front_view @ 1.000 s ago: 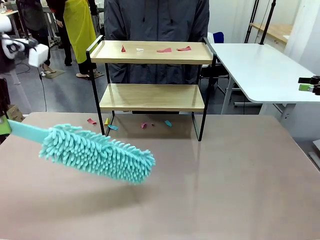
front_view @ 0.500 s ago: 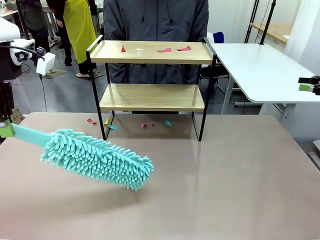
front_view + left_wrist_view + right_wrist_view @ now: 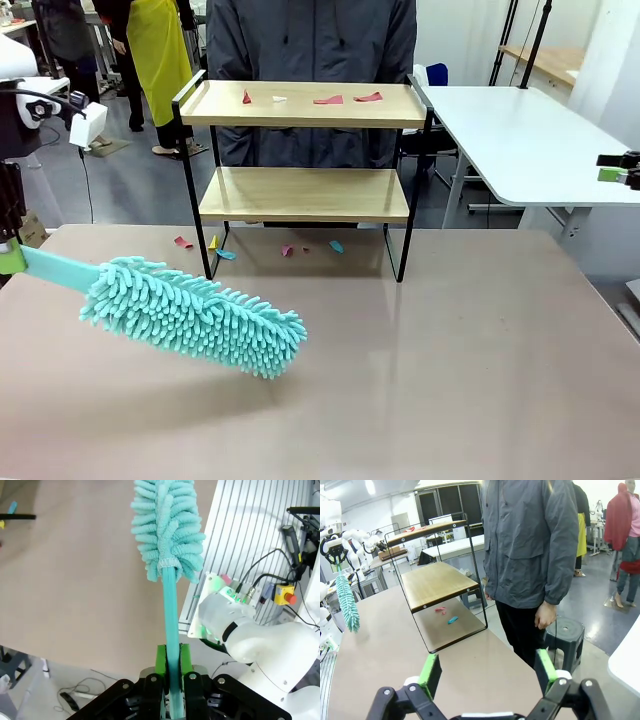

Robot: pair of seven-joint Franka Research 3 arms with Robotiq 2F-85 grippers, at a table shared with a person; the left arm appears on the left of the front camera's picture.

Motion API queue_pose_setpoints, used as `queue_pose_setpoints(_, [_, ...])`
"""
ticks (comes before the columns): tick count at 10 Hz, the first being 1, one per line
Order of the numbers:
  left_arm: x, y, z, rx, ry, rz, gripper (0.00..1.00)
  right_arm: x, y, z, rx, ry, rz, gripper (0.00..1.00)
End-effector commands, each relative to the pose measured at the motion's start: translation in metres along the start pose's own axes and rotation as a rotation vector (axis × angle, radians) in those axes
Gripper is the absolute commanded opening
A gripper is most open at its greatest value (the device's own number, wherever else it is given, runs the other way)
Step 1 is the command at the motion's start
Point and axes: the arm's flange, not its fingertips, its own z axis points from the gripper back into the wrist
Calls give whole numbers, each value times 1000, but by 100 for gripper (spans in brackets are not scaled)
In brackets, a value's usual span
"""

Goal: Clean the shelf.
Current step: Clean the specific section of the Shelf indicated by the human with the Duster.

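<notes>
The shelf (image 3: 303, 193) stands at the table's far middle, a two-tier rack with wooden boards in a black frame. Red and white scraps (image 3: 327, 100) lie on its top board; the lower board is bare. My left gripper (image 3: 8, 256) at the left edge is shut on the handle of a teal fluffy duster (image 3: 192, 316), whose head hangs low over the table, in front and left of the shelf. In the left wrist view the green pads (image 3: 160, 660) clamp the duster handle (image 3: 171, 605). My right gripper (image 3: 620, 172) stays far right, open (image 3: 487, 672), with nothing between its fingers.
Coloured scraps (image 3: 227, 254) lie on the brown table (image 3: 450, 360) under and beside the shelf's legs. A person in a grey jacket (image 3: 312, 40) stands right behind the shelf. A white table (image 3: 520, 140) sits at the back right.
The duster has sunk a little and its head has tipped slightly lower toward the table; the left wrist shifted with it. The right gripper has not moved.
</notes>
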Motion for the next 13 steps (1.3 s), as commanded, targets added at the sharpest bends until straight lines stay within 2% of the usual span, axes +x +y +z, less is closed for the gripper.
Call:
queue_pose_setpoints(1, [-3,-1,3,-9,-15,-4,13,3,1,-1,0,4,0,100])
queue_pose_setpoints(13, [-3,-1,3,-9,-15,-4,13,3,1,-1,0,4,0,100])
